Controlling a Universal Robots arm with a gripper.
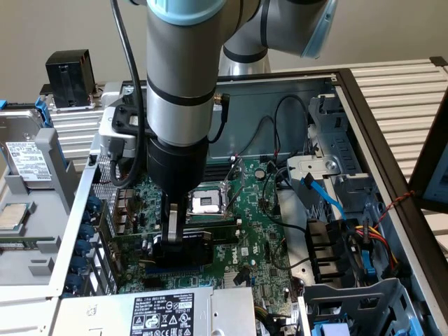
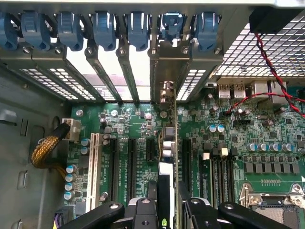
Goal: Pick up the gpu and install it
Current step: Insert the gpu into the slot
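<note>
**One card, standing edge-on over its slot**

One gpu (image 2: 168, 157) is pinched in the closed jaws of the gripper (image 1: 180, 241), held upright above the motherboard (image 2: 143, 124) inside the open computer case (image 1: 350, 91). Its silver bracket (image 2: 167, 67) sits against the rear slot opening. Doing this step well likely means keeping the card square to the expansion slot (image 2: 185, 157) and pressing evenly, never tilted.
</note>
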